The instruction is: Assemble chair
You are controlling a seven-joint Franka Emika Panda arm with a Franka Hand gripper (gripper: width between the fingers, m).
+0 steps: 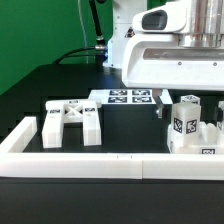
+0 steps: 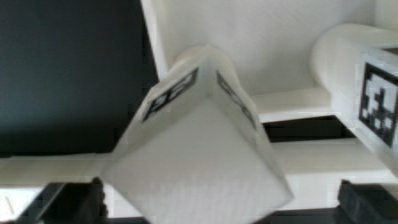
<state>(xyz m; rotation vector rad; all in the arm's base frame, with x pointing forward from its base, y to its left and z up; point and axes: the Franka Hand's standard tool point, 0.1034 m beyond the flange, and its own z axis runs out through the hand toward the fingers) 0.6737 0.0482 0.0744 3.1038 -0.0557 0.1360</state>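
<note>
A white blocky chair part with a black-and-white tag on its side stands up between my gripper's fingers. My gripper is open: the dark fingers sit wide on either side of it, and a gap shows on at least one side. In the exterior view the same part stands at the exterior view's right, under the gripper. A second tagged white part is close beside it. A cross-braced frame lies at the exterior view's left.
The marker board lies flat at the middle back. A long white border wall runs along the front, with a short side wall at the exterior view's left. The arm's bulky white hand hangs over the right side.
</note>
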